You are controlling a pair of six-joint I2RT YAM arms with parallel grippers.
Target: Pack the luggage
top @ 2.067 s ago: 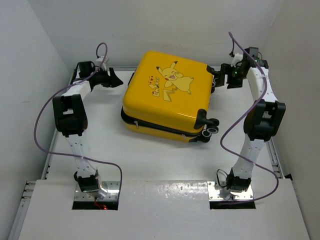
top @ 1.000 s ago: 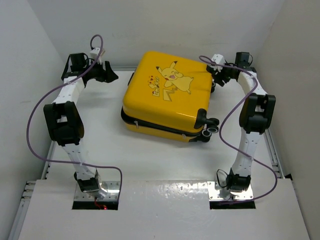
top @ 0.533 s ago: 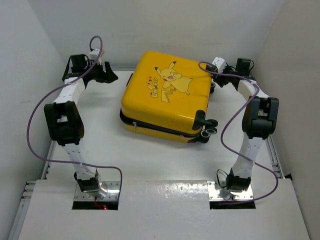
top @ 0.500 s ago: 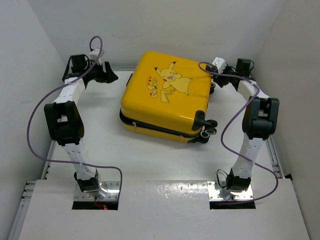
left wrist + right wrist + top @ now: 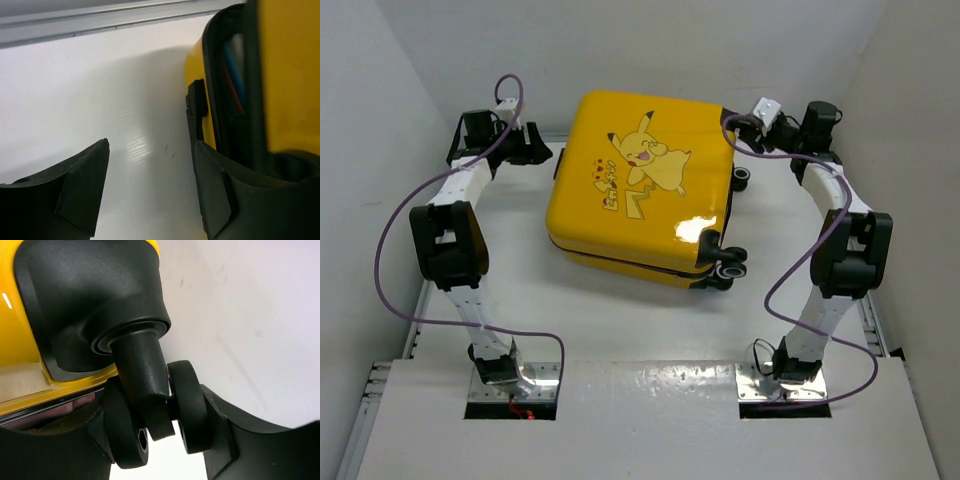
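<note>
Yellow Pikachu luggage (image 5: 640, 180) flat on white tabletop (image 5: 620, 320). Left claw (image 5: 150, 170) spread wide beside its edge, gripping nothing. Right claw (image 5: 157, 425) clamped around black wheel (image 5: 187, 407).

One yellow luggage (image 5: 630, 185), with one cartoon figure (image 5: 645, 160) on its lid, lies on one white table (image 5: 620, 330). Two robot arms flank it, the left arm (image 5: 450, 240) and the right arm (image 5: 845, 250), each with one tool: the left tool (image 5: 150, 195), the right tool (image 5: 160, 450). Two purple cables hang, the left cable (image 5: 382, 260) and the right cable (image 5: 767, 290). From above, at least three casters show, two at the near corner (image 5: 725, 272) and one farther back (image 5: 742, 178); the right wrist view shows one caster stem (image 5: 142, 375) between two black wheels (image 5: 187, 410).
</note>
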